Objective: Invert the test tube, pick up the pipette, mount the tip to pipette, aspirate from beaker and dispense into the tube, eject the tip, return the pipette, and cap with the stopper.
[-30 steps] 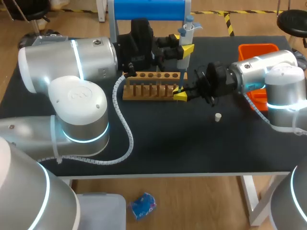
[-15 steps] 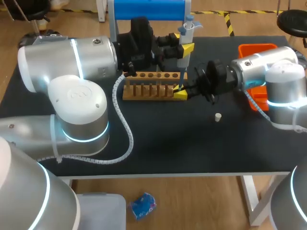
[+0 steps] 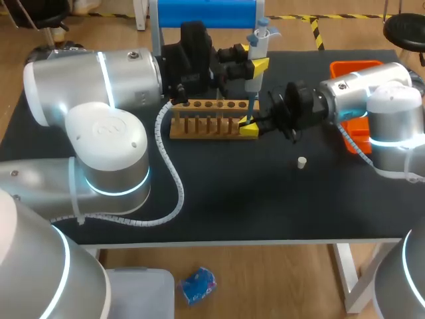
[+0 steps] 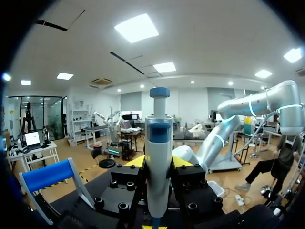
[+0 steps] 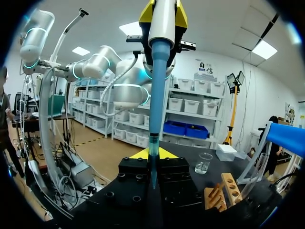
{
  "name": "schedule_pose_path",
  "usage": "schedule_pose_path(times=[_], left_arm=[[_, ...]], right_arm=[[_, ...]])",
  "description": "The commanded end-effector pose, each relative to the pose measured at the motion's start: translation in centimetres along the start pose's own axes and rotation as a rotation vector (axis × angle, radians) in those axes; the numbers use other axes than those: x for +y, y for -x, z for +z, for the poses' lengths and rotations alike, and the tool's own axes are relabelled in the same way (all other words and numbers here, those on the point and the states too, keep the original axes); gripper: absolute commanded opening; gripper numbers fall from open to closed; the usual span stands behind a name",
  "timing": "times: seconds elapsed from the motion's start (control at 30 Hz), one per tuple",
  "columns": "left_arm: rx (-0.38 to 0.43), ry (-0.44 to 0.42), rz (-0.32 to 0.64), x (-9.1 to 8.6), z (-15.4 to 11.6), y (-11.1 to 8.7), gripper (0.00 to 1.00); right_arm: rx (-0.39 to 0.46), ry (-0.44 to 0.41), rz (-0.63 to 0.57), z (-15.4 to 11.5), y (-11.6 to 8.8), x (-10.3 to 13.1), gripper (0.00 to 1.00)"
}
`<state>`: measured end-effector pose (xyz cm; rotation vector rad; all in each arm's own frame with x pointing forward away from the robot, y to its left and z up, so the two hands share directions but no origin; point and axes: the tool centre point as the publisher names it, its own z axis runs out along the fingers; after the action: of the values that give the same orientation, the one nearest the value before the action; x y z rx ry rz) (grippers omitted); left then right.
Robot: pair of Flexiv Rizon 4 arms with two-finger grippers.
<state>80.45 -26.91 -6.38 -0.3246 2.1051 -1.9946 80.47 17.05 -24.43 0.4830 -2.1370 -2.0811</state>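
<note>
Above the right end of the rack (image 3: 206, 123), the left gripper (image 3: 255, 68) is clamped on the pipette (image 3: 257, 50) and holds it upright, plunger end up. The left wrist view shows the pipette's body pinched from both sides between the yellow fingertips (image 4: 180, 161).

The blue shaft of the pipette points straight down into the mouth of the clear tip. The right gripper (image 3: 249, 129) grips the tip between its yellow fingers and holds it upright just beside the rack's right end, directly under the left gripper. In the right wrist view the shaft's lower end sits inside the top of the tip, and the left gripper hangs directly overhead. Whether the tube holds any liquid cannot be made out.

The beaker (image 5: 203, 163) stands on the black table (image 3: 232, 193) beyond the right gripper, near the rack's end. The white stopper (image 3: 301, 161) lies alone on the tabletop, nearer the front edge than the right gripper and well apart from the rack. An orange bin (image 3: 355, 66) sits at the table's far right corner, partly hidden behind the right arm.
</note>
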Motion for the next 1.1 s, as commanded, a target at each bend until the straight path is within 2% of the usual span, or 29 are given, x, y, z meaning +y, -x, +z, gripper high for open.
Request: schedule_pose_path(times=[0.03, 0.27, 0.3, 0.33, 0.67, 0.83, 0.97, 1.1], left_arm=[[-0.003, -0.002, -0.002, 1.2, 0.1, -0.1, 0.00], [-0.003, -0.002, -0.002, 1.2, 0.1, -0.1, 0.00], [-0.003, -0.002, -0.002, 1.2, 0.1, -0.1, 0.00], [-0.003, -0.002, -0.002, 1.2, 0.1, -0.1, 0.00], [-0.003, -0.002, -0.002, 1.2, 0.1, -0.1, 0.00], [-0.098, 0.001, 0.033, 0.3, -2.8, 1.9, 0.00], [-0.179, 0.004, 0.036, 0.1, -5.5, 2.6, 0.00], [-0.187, 0.004, 0.031, 0.1, -5.9, 2.6, 0.00]], right_arm=[[-0.003, -0.001, -0.001, -0.3, -0.1, 1.5, 0.00], [-0.003, 0.008, -0.006, -0.3, -0.3, 1.7, 0.00], [-0.002, 0.009, -0.002, -0.3, -0.3, 1.7, 0.22], [-0.003, 0.006, 0.007, -0.3, -0.4, 1.6, 0.98], [-0.015, -0.015, 0.081, -1.2, -2.2, -0.2, 1.00], [-0.022, -0.032, 0.125, -2.0, -3.2, -0.9, 1.00], [-0.019, -0.068, 0.151, -2.7, -4.1, -1.2, 1.00], [-0.020, -0.079, 0.155, -3.0, -4.4, -1.2, 1.00]])
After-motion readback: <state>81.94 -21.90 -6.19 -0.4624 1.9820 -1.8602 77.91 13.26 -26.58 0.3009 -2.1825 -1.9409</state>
